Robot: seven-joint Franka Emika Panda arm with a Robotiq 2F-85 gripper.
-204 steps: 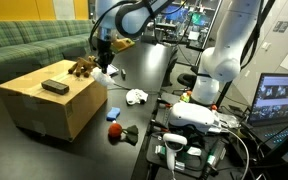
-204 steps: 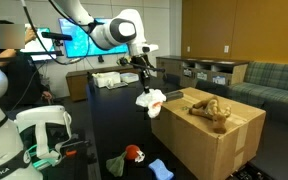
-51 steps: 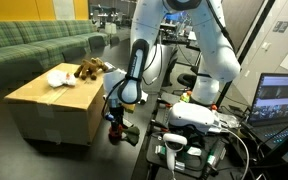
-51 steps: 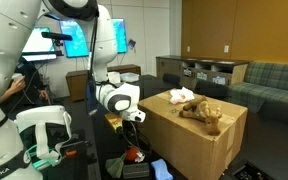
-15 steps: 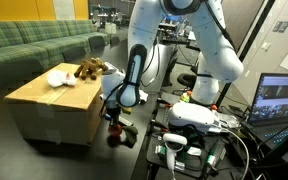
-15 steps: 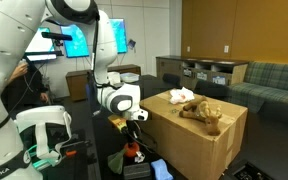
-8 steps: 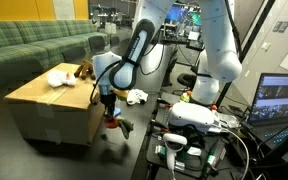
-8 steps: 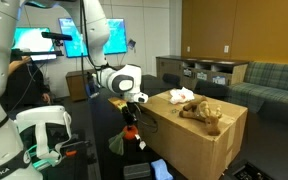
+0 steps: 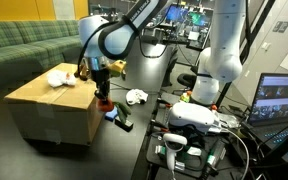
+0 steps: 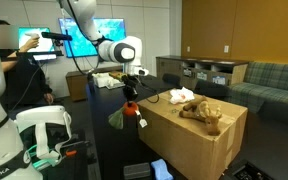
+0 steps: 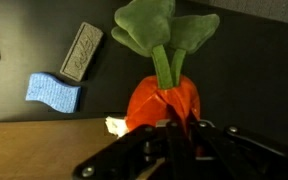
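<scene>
My gripper (image 9: 103, 92) is shut on an orange plush carrot (image 9: 105, 104) with green leaves, which hangs leaves-down from the jaws. It is held in the air beside the near corner of a cardboard box (image 9: 44, 100), about level with the box top. It also shows in an exterior view, where the gripper (image 10: 129, 93) holds the carrot (image 10: 130, 111) just left of the box (image 10: 194, 140). In the wrist view the carrot (image 11: 164, 100) sits between the fingers (image 11: 174, 128).
On the box lie a white cloth (image 9: 57, 76) and a brown plush toy (image 10: 206, 112). Below on the dark surface are a blue sponge (image 11: 54, 90), a grey flat object (image 11: 81, 52) and a white crumpled item (image 9: 136, 97). A sofa (image 9: 24, 40) stands behind.
The arm has risen from low beside the box to box-top height, carrying the carrot up with it and swinging toward the box corner.
</scene>
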